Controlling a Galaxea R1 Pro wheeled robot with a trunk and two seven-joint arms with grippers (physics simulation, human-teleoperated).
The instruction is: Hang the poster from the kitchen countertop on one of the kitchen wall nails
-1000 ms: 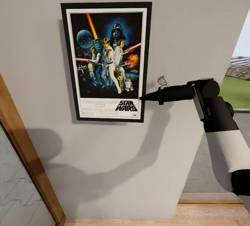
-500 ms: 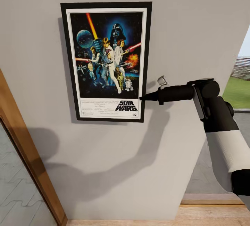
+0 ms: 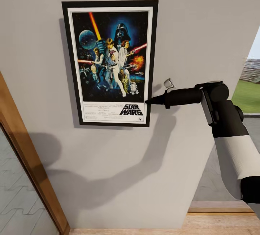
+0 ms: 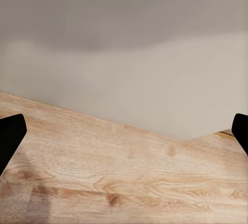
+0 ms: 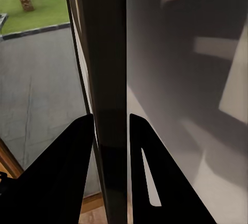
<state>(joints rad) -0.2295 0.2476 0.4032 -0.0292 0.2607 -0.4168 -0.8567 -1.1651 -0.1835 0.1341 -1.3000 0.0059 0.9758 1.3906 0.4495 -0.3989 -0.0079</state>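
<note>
The Star Wars poster (image 3: 110,61) stands upright just off the grey wall (image 3: 202,21), black frame and white border fully in sight. My right gripper (image 3: 147,102) reaches in from the right and is shut on the poster's right edge near its lower corner. In the right wrist view the two dark fingers (image 5: 67,172) clamp the frame edge (image 5: 106,53) between them. A small grey metal piece (image 3: 168,83) sits at the wall just above the gripper. My left gripper (image 4: 126,128) is open over wooden floor (image 4: 124,182), fingers spread wide. The kitchen countertop is out of view.
A wooden door frame with a glass pane (image 3: 25,162) slants along the left. To the right the wall ends at an opening onto grass (image 3: 249,94). Light wooden floor (image 3: 216,224) runs along the foot of the wall.
The poster has shifted slightly at the top. The right gripper stays shut on the poster's right edge at the same spot.
</note>
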